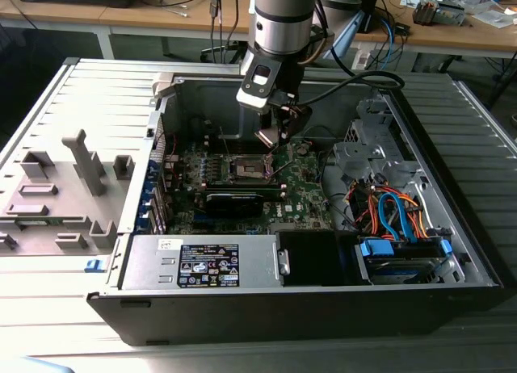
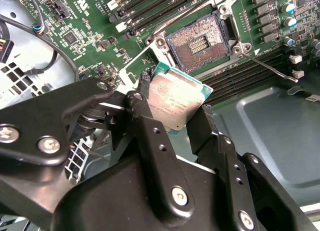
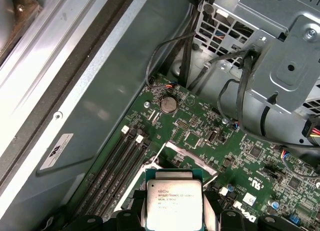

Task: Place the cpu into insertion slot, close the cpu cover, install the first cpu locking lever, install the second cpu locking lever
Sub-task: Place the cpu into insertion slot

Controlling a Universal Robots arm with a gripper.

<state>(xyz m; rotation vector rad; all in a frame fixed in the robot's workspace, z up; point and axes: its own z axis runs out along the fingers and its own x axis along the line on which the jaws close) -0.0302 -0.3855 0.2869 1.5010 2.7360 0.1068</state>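
The open computer case (image 1: 145,308) is lying under the arm, and the gripper (image 1: 279,137) is hanging inside it, above the green circuit board (image 1: 305,197). Its fingers (image 2: 145,123) are clamping the cpu (image 2: 172,102) by two opposite edges, metal top facing the wrist. The insertion slot (image 2: 199,43) is sitting below and somewhat beyond the fingertips, apart from the chip, its contact field bare. The cpu cover (image 2: 137,66) seems to be standing open on the slot's side nearest the fingers. A clean placement is, I judge, calling for squaring the chip to the socket rim, keeping it level, and lowering without dragging across the contacts or catching the thin locking lever (image 2: 270,68).
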